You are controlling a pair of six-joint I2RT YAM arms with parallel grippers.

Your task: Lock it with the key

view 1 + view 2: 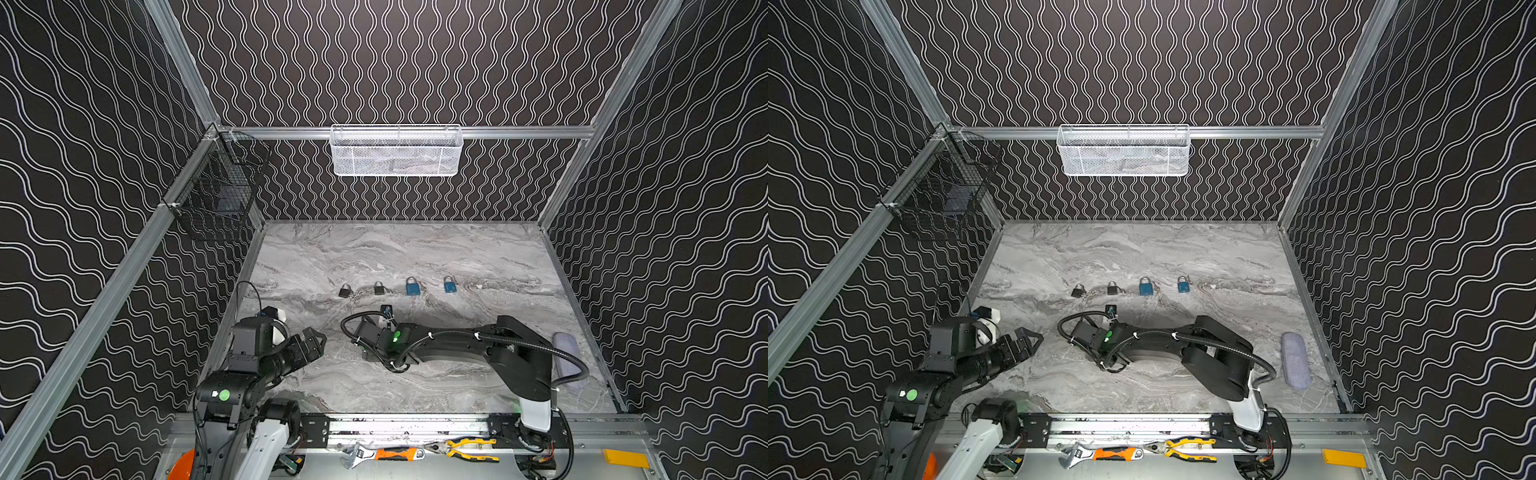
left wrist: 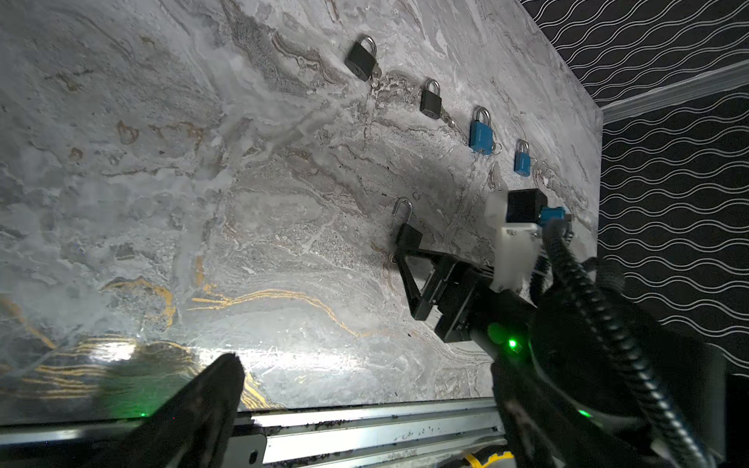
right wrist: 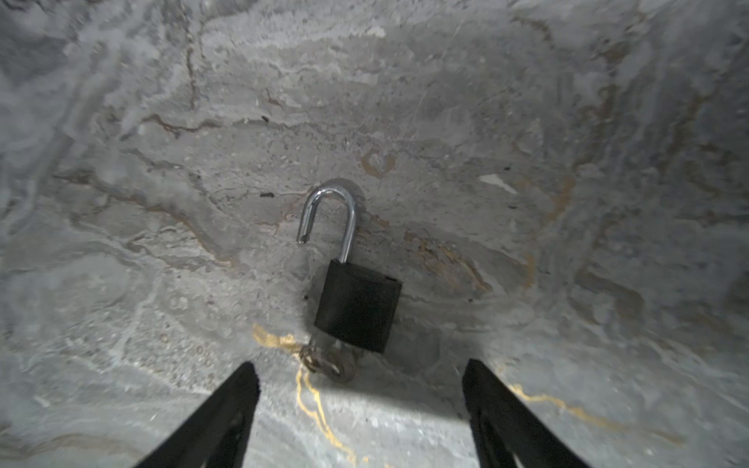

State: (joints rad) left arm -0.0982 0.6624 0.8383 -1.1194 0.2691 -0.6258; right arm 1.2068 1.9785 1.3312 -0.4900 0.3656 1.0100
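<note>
A black padlock [image 3: 356, 304] lies flat on the marble table [image 3: 162, 202], its silver shackle [image 3: 328, 210] swung open. A key [image 3: 338, 364] sticks out of the lock's lower end. My right gripper [image 3: 360, 385] hovers low just behind the key end, open, its two black fingertips [image 3: 239, 389] straddling the lock's line without touching it. In the left wrist view the lock body and the shackle [image 2: 403, 206] show at the right gripper's fingertips. My left gripper [image 1: 313, 340] stays back at the left, open and empty.
Two black padlocks [image 1: 345, 291] [image 1: 379, 288] and two blue padlocks [image 1: 412, 286] [image 1: 449, 285] lie in a row farther back. A grey case [image 1: 567, 359] lies at the right edge. A white mesh basket [image 1: 397, 151] and a black wire basket [image 1: 216, 191] hang on the walls.
</note>
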